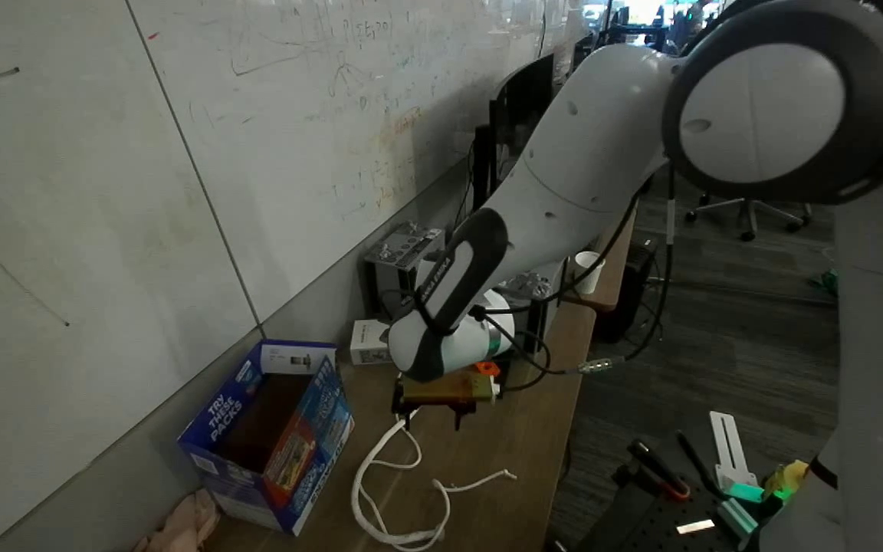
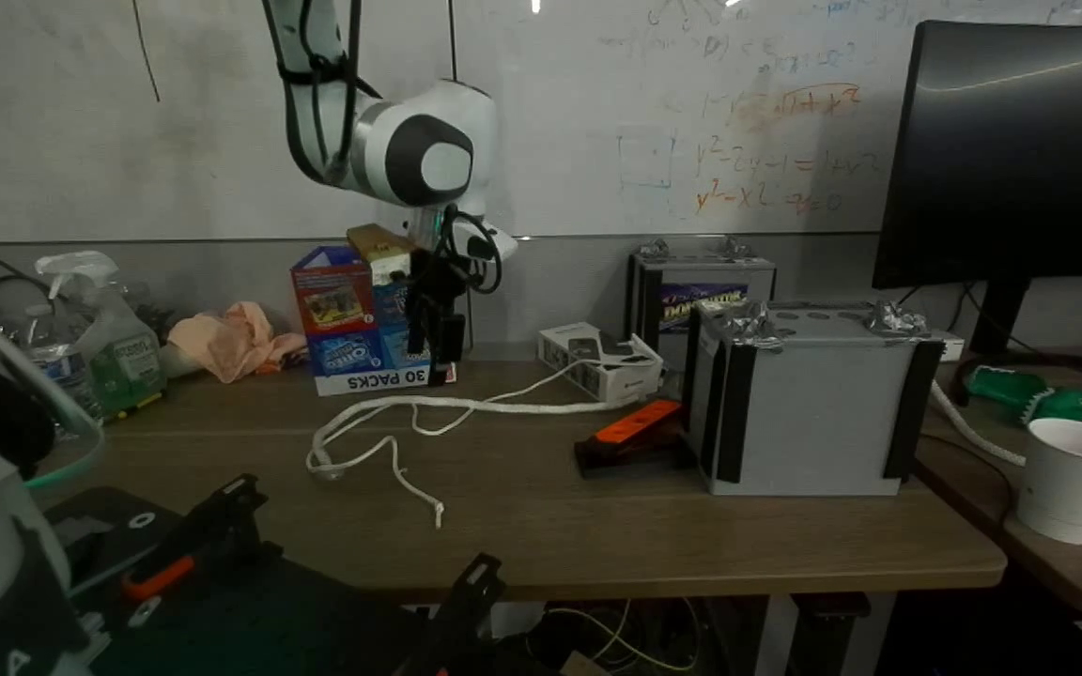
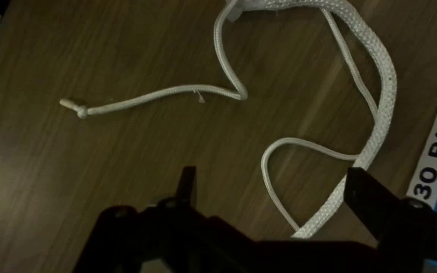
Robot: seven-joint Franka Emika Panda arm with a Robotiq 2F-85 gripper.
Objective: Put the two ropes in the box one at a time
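- You are holding the gripper (image 3: pixel 271 174) above the table (image 2: pixel 691 535), pointing down; its two fingers are standing well apart, released, with table and rope showing between them in the wrist view.
- The thick white rope (image 3: pixel 388 81) is lying on the table in a wide curve, passing behind one finger in the wrist view; you cannot tell whether the two are touching.
- The thin white rope (image 3: pixel 188 88) is winding beside and beneath the thick one, showing a small loop between the fingers in the wrist view and carrying a knot near one end.
- Both ropes are resting outside the blue box (image 1: pixel 326 433), spreading over the table just beside its printed side in an exterior view.
- The blue box is standing with its top open, showing a reddish-brown inside; its "30 PACKS" lettering is reading upside down in an exterior view.
- A crumpled pink cloth (image 2: pixel 236 343) is lying just beside the blue box, and a spray bottle (image 2: pixel 123 347) is standing near the cloth.
- A small white box (image 2: pixel 630 380) is sitting near a grey case (image 2: pixel 809 413), and an orange-and-black tool (image 2: pixel 640 422) is lying just beside that case.
- A paper cup (image 2: pixel 1072 488) is standing in front of a black monitor (image 2: pixel 1020 160).
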